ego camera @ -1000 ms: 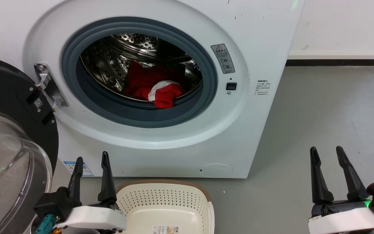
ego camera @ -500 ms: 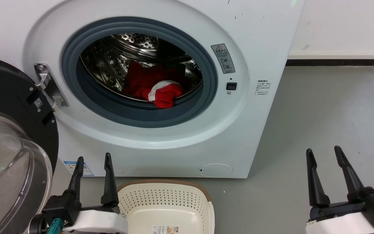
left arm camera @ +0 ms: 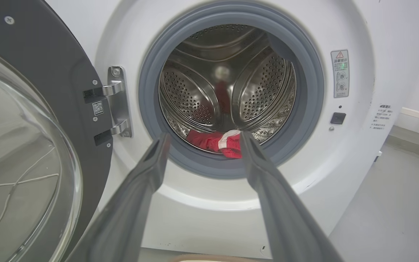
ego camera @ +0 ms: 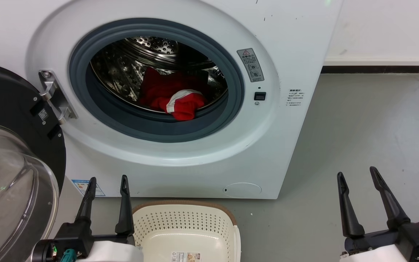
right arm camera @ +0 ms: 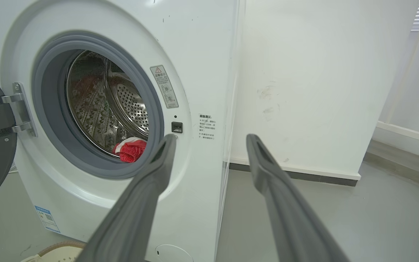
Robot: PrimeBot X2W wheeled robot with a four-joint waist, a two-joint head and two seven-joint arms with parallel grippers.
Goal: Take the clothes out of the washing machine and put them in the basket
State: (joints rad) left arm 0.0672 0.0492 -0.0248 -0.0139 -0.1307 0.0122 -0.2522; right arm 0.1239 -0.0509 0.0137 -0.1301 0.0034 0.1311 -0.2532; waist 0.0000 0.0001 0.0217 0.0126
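Red clothes [ego camera: 175, 98] (white stripe); white washing machine [ego camera: 289, 43]; cream basket [ego camera: 186, 222].

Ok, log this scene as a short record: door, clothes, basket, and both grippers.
door: open, swung to the left of the washer
clothes: red with white trim, in the drum, front edge at the gasket
basket: on the floor before the washer, no clothes in the part that shows
left gripper: open, empty, beside the basket
right gripper: open, empty, over the floor right of the washer
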